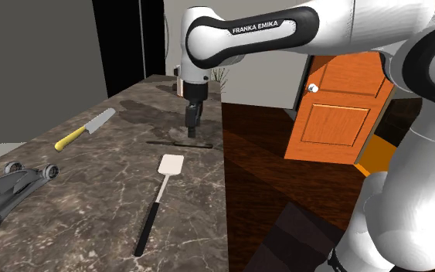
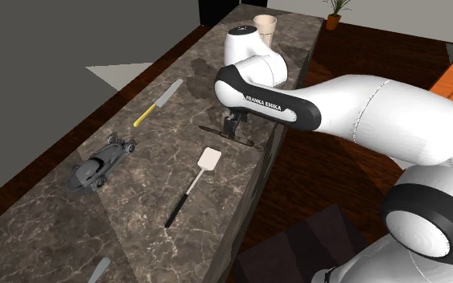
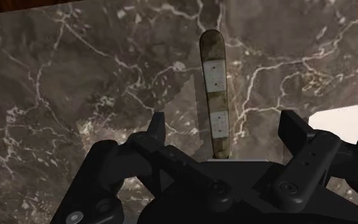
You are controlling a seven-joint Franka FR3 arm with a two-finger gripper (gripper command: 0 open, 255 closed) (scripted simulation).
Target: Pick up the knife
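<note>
Shoulder view. The white arm reaches over a dark marble counter. The claw points straight down with its tips just above a thin dark brown-handled knife that lies flat on the stone. I cannot tell from here whether the tips touch it. Well off to the side of the claw, toward the far edge of the counter, lies a yellow-handled knife. On the stand's side of the claw is a spatula with a pale head and a black handle, its head nearest the claw. A grey toy car sits farther out, beyond the spatula. An orange door stands off the counter behind the arm.

Second exterior view. The claw hangs over the middle of the brown-handled knife, close to the counter's edge. The spatula is near the claw, while the yellow-handled knife and toy car lie well apart from it. A pale cup stands upright far beyond the claw, at the counter's end.

Wrist view. The claw is spread wide, and its fingers stand apart with nothing clasped. The knife's brown handle has two pale patches. It lies between the fingers, runs away from the claw and touches neither finger.
</note>
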